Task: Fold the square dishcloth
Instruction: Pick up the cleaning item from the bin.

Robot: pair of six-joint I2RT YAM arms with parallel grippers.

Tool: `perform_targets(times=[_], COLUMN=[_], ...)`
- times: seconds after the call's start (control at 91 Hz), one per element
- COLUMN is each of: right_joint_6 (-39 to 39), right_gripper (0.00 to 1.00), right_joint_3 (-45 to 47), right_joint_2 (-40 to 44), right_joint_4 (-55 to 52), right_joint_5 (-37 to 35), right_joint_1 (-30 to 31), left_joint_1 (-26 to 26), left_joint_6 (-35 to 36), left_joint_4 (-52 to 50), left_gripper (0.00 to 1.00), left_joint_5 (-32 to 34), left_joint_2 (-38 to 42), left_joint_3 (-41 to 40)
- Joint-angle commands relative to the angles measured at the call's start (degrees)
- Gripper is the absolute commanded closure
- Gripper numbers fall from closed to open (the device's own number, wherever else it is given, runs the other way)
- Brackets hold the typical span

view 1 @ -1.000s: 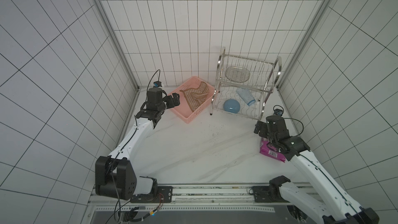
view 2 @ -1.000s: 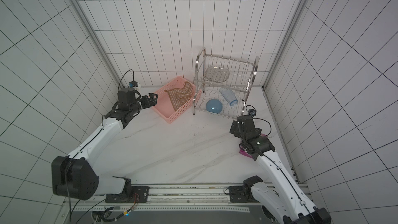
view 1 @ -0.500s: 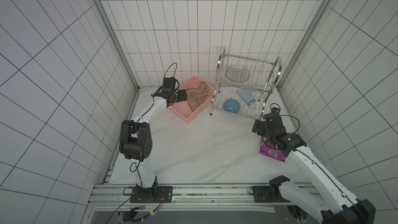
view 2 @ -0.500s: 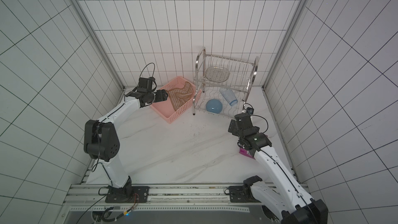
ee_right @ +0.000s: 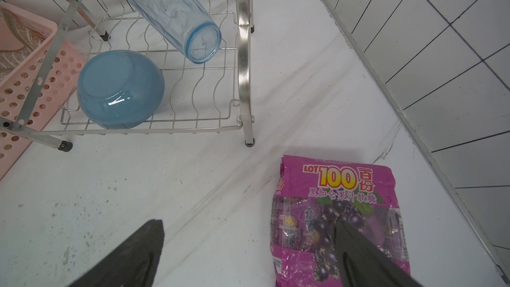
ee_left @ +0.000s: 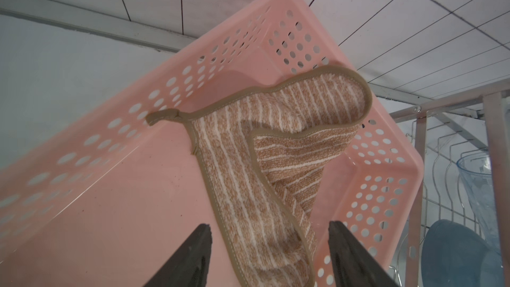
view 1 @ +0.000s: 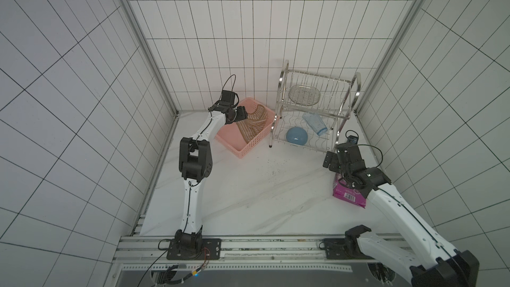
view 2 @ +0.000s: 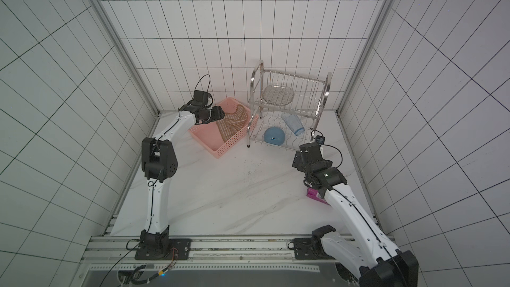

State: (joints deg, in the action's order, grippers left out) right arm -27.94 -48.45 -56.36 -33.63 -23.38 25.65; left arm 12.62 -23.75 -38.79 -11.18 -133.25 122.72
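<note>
My left tool (ee_left: 267, 228) hangs over the pink plastic basket (ee_left: 110, 202) with its two dark, wedge-shaped fingers (ee_left: 193, 255) spread apart. They straddle the square dishcloth (ee_left: 248, 189) without pinching it, and I can see a gap on each side. The dishcloth lies crumpled inside the basket, on the smooth floor and bunched up toward the far perforated wall. It is thick, nubbly terry in tan-brown with thin pale stripes, edged in a flat brown binding, and one flap is folded over itself. Its small corner loop (ee_left: 162, 115) sticks out flat against the basket wall. The basket's sides are punched with rows of round holes, and it stands on the white marbled counter (ee_right: 193, 175) just beside the shiny wire dish rack (ee_right: 244, 51). On the rack's lower shelf a glossy blue bowl (ee_right: 118, 89) sits upside down, and a clear bluish ribbed tumbler (ee_right: 171, 9) lies on its side. My right tool (ee_right: 248, 227) is wide open and grips nothing. It is above the counter, with one finger over the crinkly purple printed packet (ee_right: 331, 189) that lies flat there.
</note>
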Motion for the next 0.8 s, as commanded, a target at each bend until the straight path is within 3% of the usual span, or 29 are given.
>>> perform_targets(times=[0.0,0.561,0.792], right_joint_6=[-0.31,-0.3,-0.84], right_gripper=[0.01,0.01,0.01], right_joint_3=[-2.02,-2.77,-2.62], right_joint_2=[-0.4,0.0,2.03], right_joint_4=[-0.04,-0.11,-0.52], right_joint_5=[-2.18,-1.45,-1.75], right_joint_1=[0.52,0.54,0.53], left_joint_1=[0.85,1.79,1.79], left_joint_6=[-3.59,-9.62,-12.73], left_joint_4=[-2.73,-3.86,-5.46], left_gripper=[0.32,0.32,0.39], left_joint_5=[-0.44,-1.65,-3.45], left_joint_2=[-3.29,-12.26,-15.74], left_joint_3=[4.81,12.22,15.25])
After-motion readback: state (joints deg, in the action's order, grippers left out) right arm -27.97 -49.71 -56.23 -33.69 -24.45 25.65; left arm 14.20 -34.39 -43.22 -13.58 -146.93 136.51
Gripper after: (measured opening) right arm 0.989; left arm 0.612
